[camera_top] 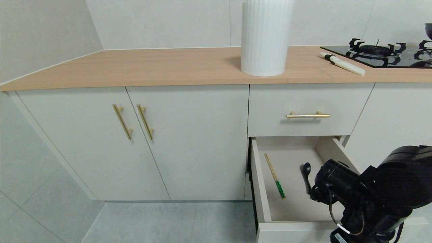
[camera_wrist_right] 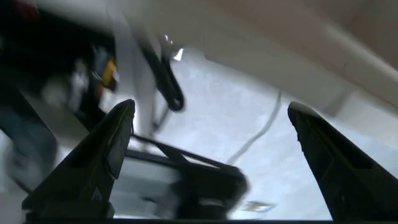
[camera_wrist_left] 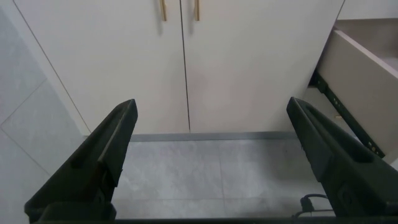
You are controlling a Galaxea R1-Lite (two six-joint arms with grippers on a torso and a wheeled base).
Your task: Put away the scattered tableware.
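Note:
The lower drawer (camera_top: 260, 182) stands pulled out. On its floor lie a pair of wooden chopsticks (camera_top: 275, 176) with green tips and a black spoon (camera_top: 306, 175). A knife (camera_top: 342, 63) with a pale blade and dark handle rests on the wooden counter beside the stove. My right arm (camera_top: 371, 192) hangs low over the drawer's front right corner. Its gripper (camera_wrist_right: 211, 107) is open with nothing in it and points down at the floor. My left gripper (camera_wrist_left: 211, 107) is open and empty too, low before the cabinet doors (camera_wrist_left: 186, 56), with the drawer's side (camera_wrist_left: 367, 81) off to one edge.
A tall white ribbed container (camera_top: 265, 37) stands on the counter above the drawers. A black gas stove (camera_top: 381, 54) sits at the back right. The upper drawer, with its gold handle (camera_top: 308, 115), is shut. Two shut cabinet doors (camera_top: 135, 121) fill the left, above grey floor tiles.

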